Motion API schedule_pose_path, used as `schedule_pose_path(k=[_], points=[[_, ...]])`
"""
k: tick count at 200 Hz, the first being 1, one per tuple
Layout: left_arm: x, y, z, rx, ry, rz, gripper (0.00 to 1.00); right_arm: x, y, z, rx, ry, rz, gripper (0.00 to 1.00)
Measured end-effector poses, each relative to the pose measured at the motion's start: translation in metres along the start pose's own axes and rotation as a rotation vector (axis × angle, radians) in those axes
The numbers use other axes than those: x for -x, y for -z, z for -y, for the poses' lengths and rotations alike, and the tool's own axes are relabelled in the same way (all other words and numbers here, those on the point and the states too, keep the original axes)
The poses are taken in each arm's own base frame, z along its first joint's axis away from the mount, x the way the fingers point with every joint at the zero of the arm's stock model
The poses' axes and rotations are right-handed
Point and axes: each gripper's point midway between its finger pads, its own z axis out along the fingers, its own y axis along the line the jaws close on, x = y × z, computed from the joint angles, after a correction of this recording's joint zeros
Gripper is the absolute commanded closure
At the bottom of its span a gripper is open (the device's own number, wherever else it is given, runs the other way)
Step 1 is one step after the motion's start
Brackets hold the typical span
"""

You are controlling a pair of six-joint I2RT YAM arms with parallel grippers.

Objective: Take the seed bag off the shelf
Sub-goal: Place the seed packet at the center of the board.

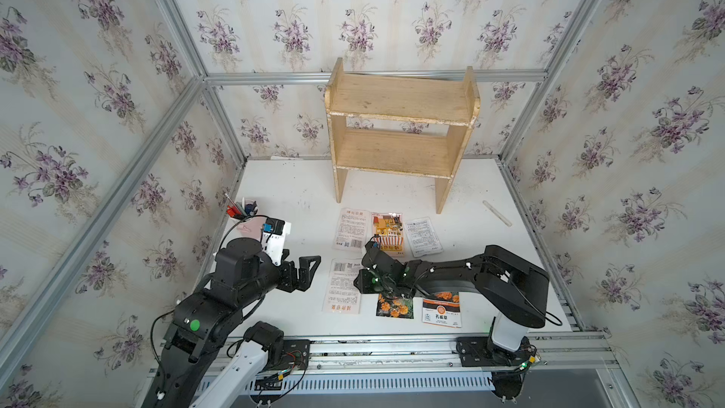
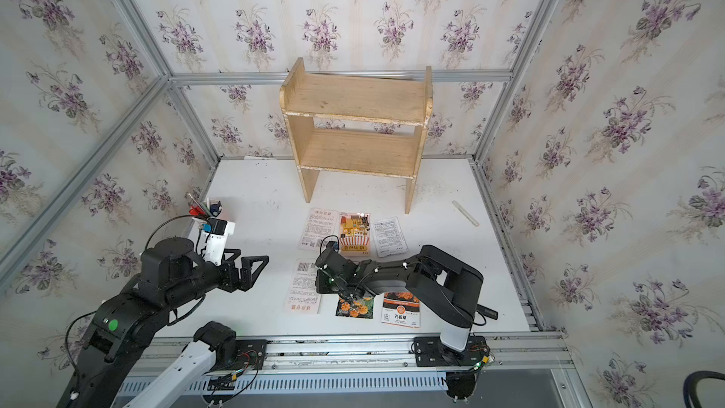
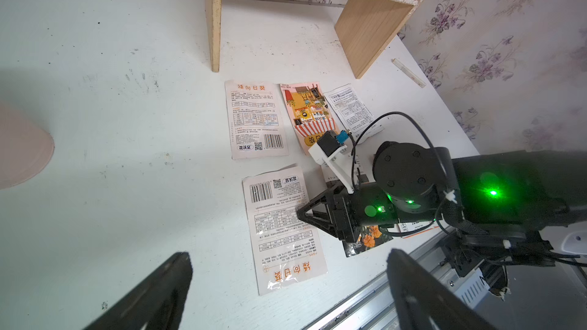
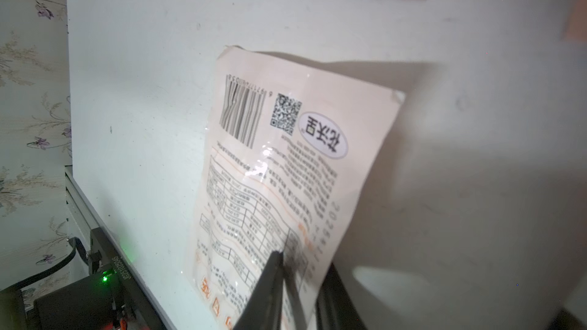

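The light wooden shelf stands at the back of the table, and both tiers are bare. A pale pink seed bag lies printed side up near the table's front. My right gripper is low at that bag's right edge. Its jaws are slightly parted, with the bag's edge between them: one finger over the print, one beyond the edge. My left gripper hovers wide open to the bag's left and holds nothing.
Other packets lie flat before the shelf: a pale pink one, a colourful one, a white one, a marigold one and an orange-white one. A pen cup stands left; a white stick lies right.
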Motion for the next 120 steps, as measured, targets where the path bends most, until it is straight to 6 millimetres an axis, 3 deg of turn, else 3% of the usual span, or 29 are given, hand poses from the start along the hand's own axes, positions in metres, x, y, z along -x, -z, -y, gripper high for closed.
schedule_pose_path(k=[51,88,106,120], points=[[0.001,0.0,-0.003,0.02,0.001,0.001,0.0,0.004,0.007,0.006,-0.044,0.017,0.022,0.61],[0.001,-0.001,-0.006,0.037,-0.004,-0.001,0.0,0.005,0.029,0.012,-0.069,0.052,0.042,0.56],[0.002,-0.002,-0.009,0.051,-0.005,-0.004,0.0,0.007,0.043,0.007,-0.054,0.088,0.055,0.48],[0.002,-0.004,-0.011,0.063,-0.006,-0.007,0.0,0.01,0.055,0.003,-0.042,0.118,0.07,0.33]])
